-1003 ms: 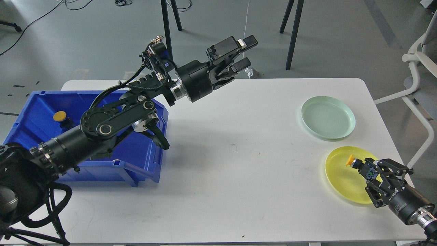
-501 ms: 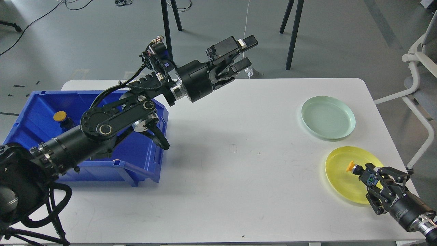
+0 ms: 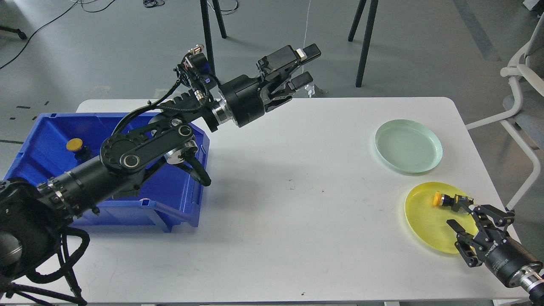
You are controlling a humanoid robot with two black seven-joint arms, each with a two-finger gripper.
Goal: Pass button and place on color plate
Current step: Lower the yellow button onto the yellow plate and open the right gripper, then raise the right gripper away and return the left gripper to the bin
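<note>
The right tool (image 3: 462,216) is spread open, empty; the button (image 3: 446,199) lies just beyond it on the yellow plate (image 3: 420,221). Withdraw straight back, avoiding nudging it.

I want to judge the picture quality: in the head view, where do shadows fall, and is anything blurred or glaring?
Head view: lighting is soft and even; a faint grey shadow lies on the white table under the raised left arm, beside the blue bin. The yellow plate and yellow button are sharp, no motion blur. Mild sheen on the green plate, no harsh glare.
</note>
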